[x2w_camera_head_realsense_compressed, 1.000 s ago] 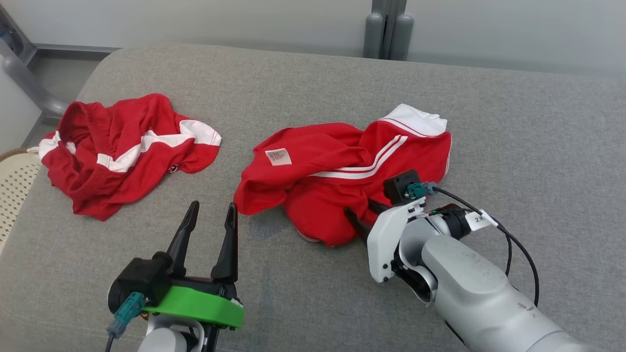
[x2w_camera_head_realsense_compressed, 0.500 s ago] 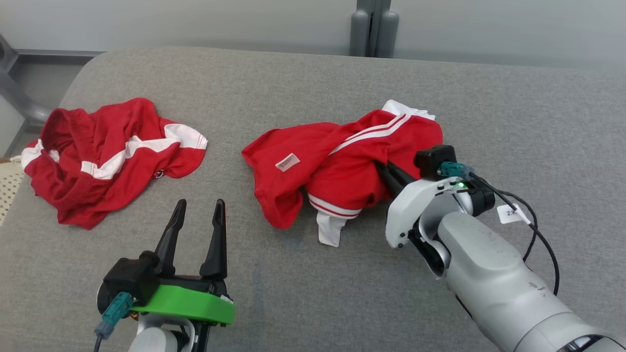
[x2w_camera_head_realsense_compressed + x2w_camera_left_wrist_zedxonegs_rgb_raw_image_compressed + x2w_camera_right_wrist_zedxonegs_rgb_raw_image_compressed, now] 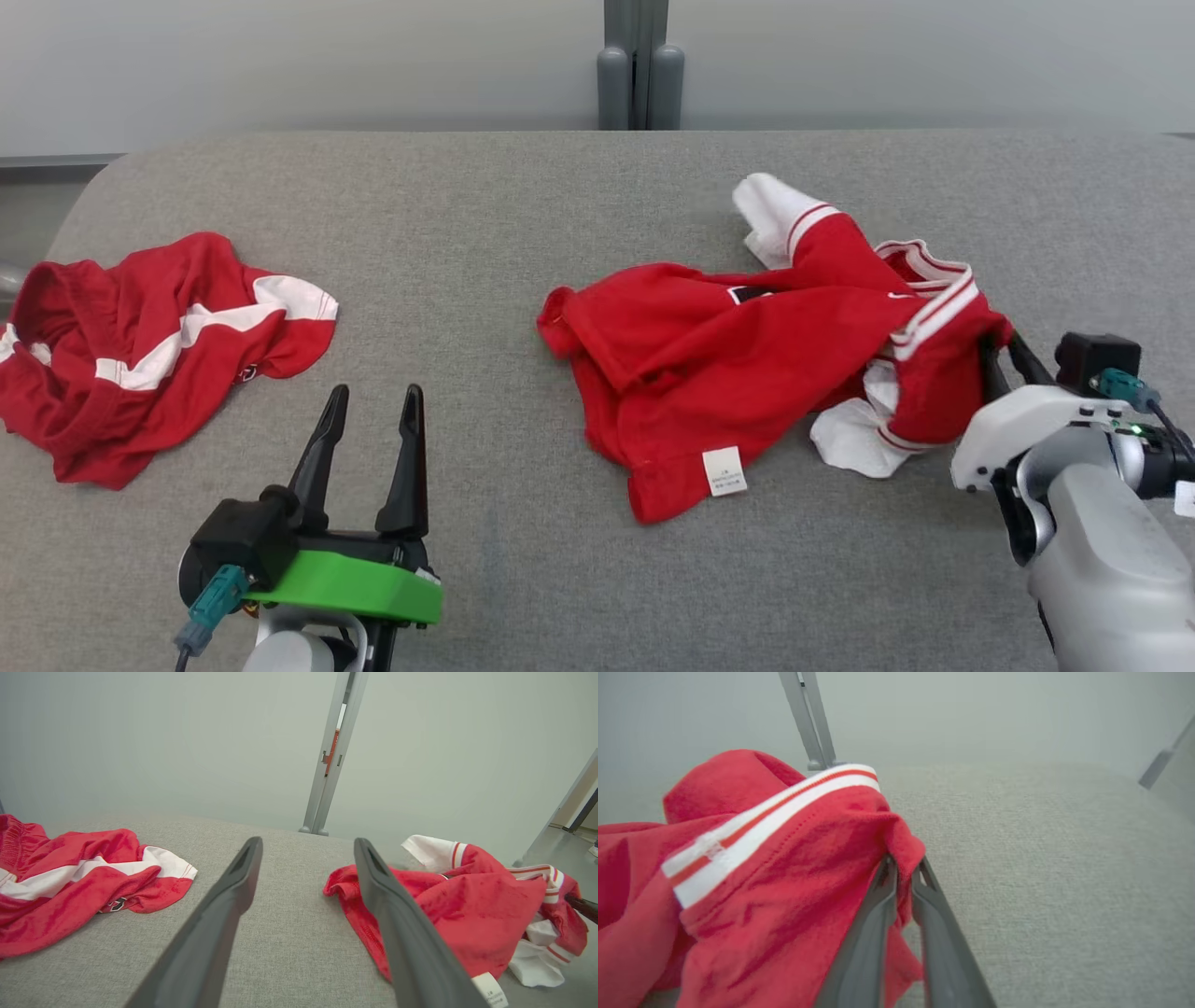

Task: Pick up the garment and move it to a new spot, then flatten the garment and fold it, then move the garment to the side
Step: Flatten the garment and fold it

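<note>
The garment point(image 3: 747, 373), red with white striped cuffs and a white label, lies crumpled right of centre on the grey padded surface point(image 3: 485, 205). My right gripper point(image 3: 1001, 350) is shut on its right edge, lifting a fold there. The right wrist view shows the red cloth point(image 3: 784, 858) pinched between the two fingers of this gripper point(image 3: 906, 863). My left gripper point(image 3: 373, 397) stands open at the lower left, nothing between its fingers, well clear of the garment. In the left wrist view that gripper point(image 3: 308, 842) points between the two red heaps, the garment point(image 3: 458, 905) to its right.
A second red and white garment point(image 3: 140, 345) lies bunched at the far left point(image 3: 70, 882). A grey post point(image 3: 639, 75) rises behind the surface's back edge against a pale wall. Bare grey surface spreads between the two garments and along the front.
My right gripper has shut on the garment and dragged it rightward, turning and spreading it. The head view has shifted right. The left gripper has stayed open in place.
</note>
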